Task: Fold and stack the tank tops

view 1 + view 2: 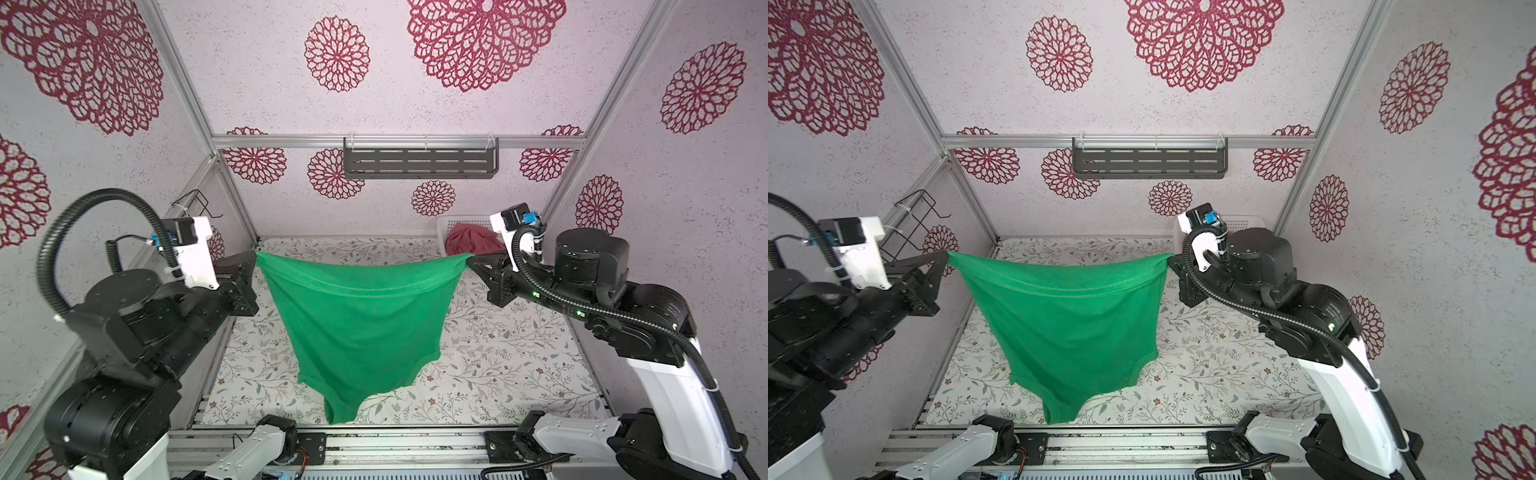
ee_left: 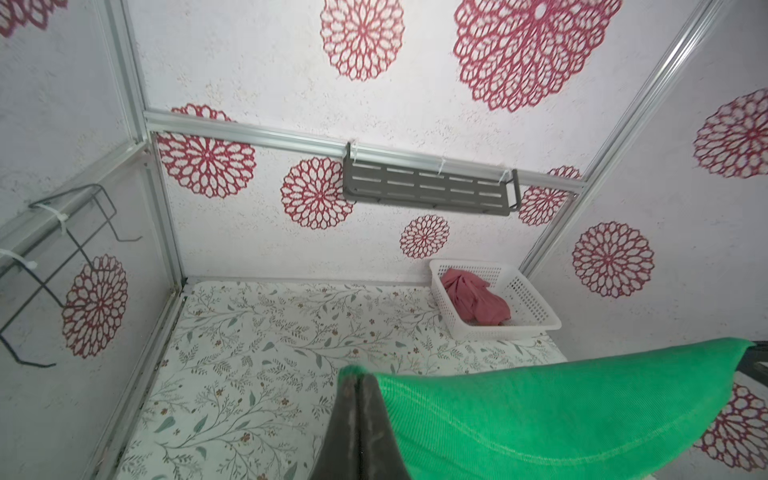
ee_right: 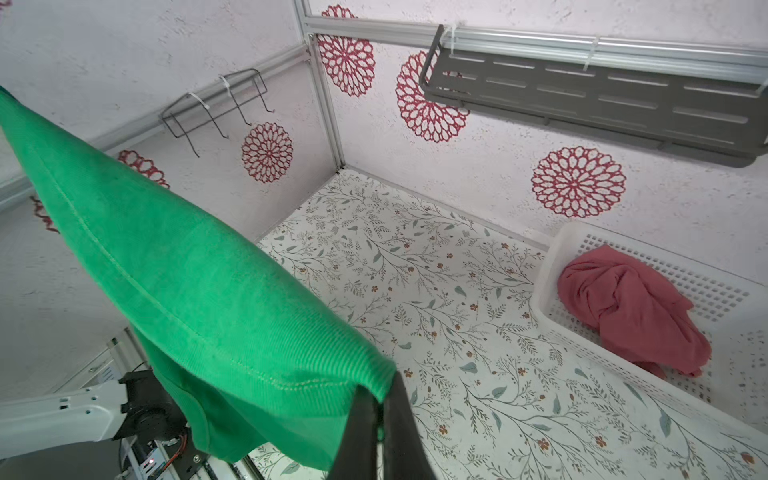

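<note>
The left gripper (image 1: pixel 254 254) is clamped on 1 hem corner of the green tank top (image 1: pixel 357 324), and the right gripper (image 1: pixel 470 259) is clamped on the other corner. The cloth stretches between the 2 grippers and hangs below them, straps lowest, over the flowered table (image 1: pixel 498 365). The pinkish red tank top (image 3: pixel 631 307) lies crumpled in a white basket (image 3: pixel 557 253) just beyond the right gripper, well apart from the left.

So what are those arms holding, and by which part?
The green tank top, by its two hem corners: left gripper on one, right gripper on the other.
</note>
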